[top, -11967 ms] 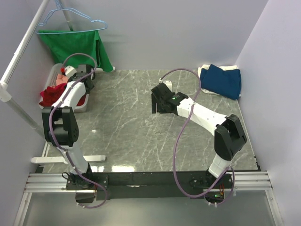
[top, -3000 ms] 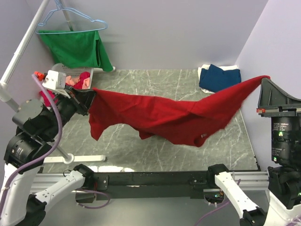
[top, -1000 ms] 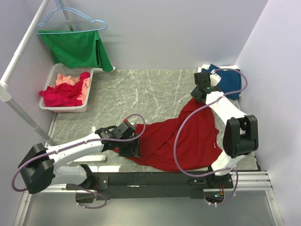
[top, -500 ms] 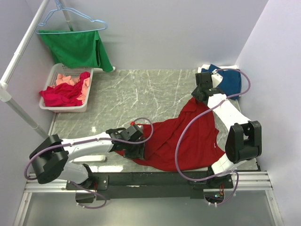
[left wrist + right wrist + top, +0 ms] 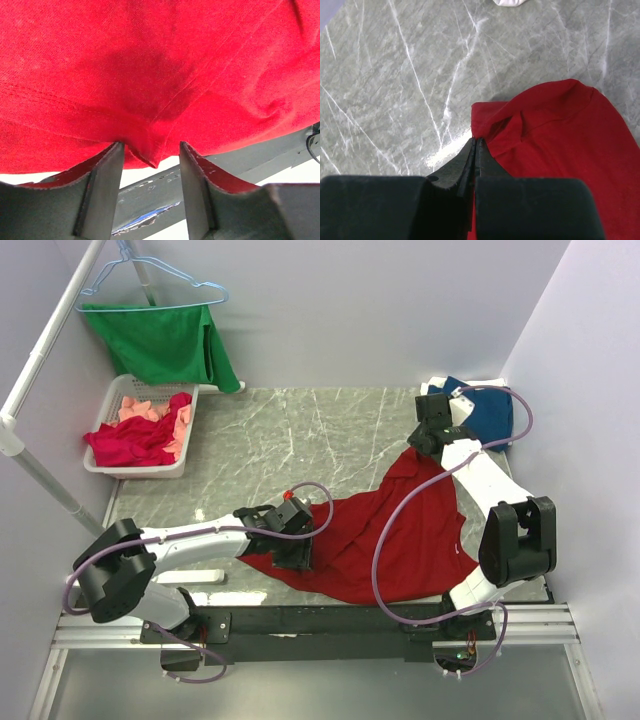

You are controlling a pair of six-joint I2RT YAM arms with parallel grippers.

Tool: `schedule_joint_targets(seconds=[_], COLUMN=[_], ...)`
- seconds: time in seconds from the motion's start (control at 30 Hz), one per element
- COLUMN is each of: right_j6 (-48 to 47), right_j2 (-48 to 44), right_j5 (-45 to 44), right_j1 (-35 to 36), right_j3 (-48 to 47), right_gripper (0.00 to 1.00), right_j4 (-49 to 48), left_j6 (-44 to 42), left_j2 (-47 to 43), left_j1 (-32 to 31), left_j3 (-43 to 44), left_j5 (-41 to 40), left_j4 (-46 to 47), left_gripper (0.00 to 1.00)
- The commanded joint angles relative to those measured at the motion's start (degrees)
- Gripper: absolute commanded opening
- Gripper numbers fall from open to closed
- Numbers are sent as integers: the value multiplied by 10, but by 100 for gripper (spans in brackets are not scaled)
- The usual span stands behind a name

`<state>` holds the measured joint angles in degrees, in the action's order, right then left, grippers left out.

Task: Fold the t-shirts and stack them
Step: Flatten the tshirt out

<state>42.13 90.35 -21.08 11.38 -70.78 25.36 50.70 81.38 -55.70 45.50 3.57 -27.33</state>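
Left gripper (image 5: 150, 147): its two fingers (image 5: 102, 190) stand apart, clamping nothing, and a seamed corner of the one deep-red t-shirt (image 5: 150, 60) droops into the gap between them. Right gripper (image 5: 476, 141): its two fingers are pressed tight together on the far corner of the same shirt, where the cloth puckers toward the tips.

In the top view the deep-red t-shirt (image 5: 400, 530) lies crumpled on the marble table (image 5: 280, 440), stretching from the left gripper (image 5: 295, 550) near the front edge to the right gripper (image 5: 428, 437). Just beyond the right gripper, one dark blue t-shirt (image 5: 490, 415) rests on one white t-shirt (image 5: 432, 389) in the far right corner. At far left, one white basket (image 5: 105, 410) holds crimson cloth (image 5: 130, 445) and salmon-pink cloth (image 5: 140, 408); the number of pieces cannot be told. Behind it, one green garment (image 5: 160, 340) hangs from one light-blue hanger (image 5: 150, 275).
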Motion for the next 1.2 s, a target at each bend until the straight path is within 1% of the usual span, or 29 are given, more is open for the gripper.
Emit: schedule_joint_targets(seconds=[0.0, 0.07, 0.1, 0.17, 0.2, 0.3, 0.37, 0.5, 0.63, 0.67, 0.77, 0.8, 0.87, 0.9, 0.93, 1.03, 1.07, 1.13, 1.17], right_j6=[-2, -2, -1, 1, 2, 5, 4, 7, 9, 9, 8, 8, 9, 9, 10, 8, 5, -2, -8], right_j2=[-29, -30, -32, -32, -33, -37, -41, -43, -47, -48, -50, -52, -54, -54, -58, -68, -72, -92, -100], right_j5=[-24, -26, -26, -27, -29, -33, -33, -34, -34, -35, -38, -37, -40, -40, -47, -64, -81, -93, -103], right_j1=[3, 3, 2, 4, 4, 4, 3, 3, 3, 3, 3, 4, 3, 3, 3, 3, 3, 2, 1], right_j3=[3, 4, 4, 5, 6, 8, 9, 10, 15, 15, 16, 14, 12, 7, 3, -23, -31, -51, -57], right_gripper=[0, 0, 0, 0, 0, 0, 0, 0, 0, 0, 0, 0, 0, 0, 0, 0, 0, 0, 0], right_j4=[3, 4, 4, 6, 7, 7, 7, 8, 8, 9, 12, 12, 17, 20, 26, 63, 71, 87, 92], left_j6=[-8, -7, -8, -7, -7, -8, -9, -10, -14, -16, -18, -19, -21, -20, -19, -14, -9, -6, -3], left_j2=[-1, 0, 0, 1, 1, 0, 0, 6, 21, 24, 34, 39, 38, 33, 26, -6, -14, -41, -49], left_j1=[-3, -3, -3, -3, -3, -3, -3, -4, -6, -8, -11, -11, -12, -12, -12, -11, -8, -1, 12], left_j3=[19, 17, 17, 17, 18, 18, 16, 13, 13, 13, 12, 12, 15, 19, 27, 57, 69, 108, 124], left_j5=[-11, -11, -12, -13, -14, -14, -13, -10, -9, -9, -7, -8, -20, -29, -34, -95, -132, -161, -179], left_j4=[3, 1, 0, -4, -4, -8, -8, -6, -4, -3, 2, 1, -12, -20, -41, -82, -116, -146, -183], left_gripper=[50, 46, 42, 36, 31, 26, 26, 34, 35, 35, 28, 19, 5, 1, 1, 1, 1, 1, 1])
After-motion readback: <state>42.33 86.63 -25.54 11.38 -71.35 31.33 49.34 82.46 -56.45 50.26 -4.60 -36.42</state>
